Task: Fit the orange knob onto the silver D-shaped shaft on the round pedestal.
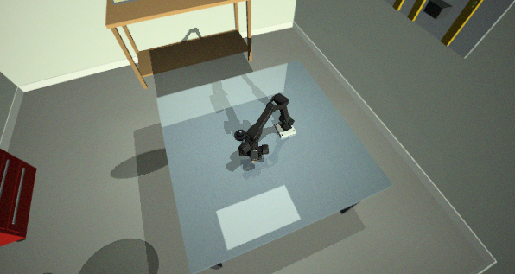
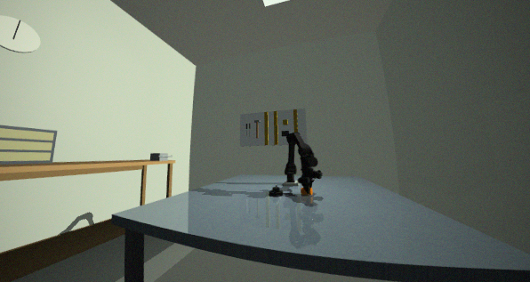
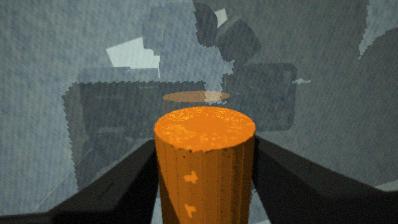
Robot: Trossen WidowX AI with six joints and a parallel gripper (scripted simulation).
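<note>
The orange knob (image 3: 204, 165) (image 2: 304, 192) is a cylinder lying on its side on the glossy grey table (image 1: 328, 165). In the wrist view my two dark fingers press against its left and right sides, so my gripper (image 3: 202, 146) (image 1: 256, 156) (image 2: 306, 189) is shut on it. The knob's underside and hole are hidden. The round dark pedestal (image 1: 239, 134) (image 2: 276, 191) stands on the table a short way to the left of the gripper. Its silver shaft is too small to make out.
The arm's white base (image 1: 285, 130) sits behind the gripper near the table's middle. A pale rectangle (image 1: 257, 215) lies toward the table's front. A wooden bench (image 1: 177, 3) stands against the far wall, off the table.
</note>
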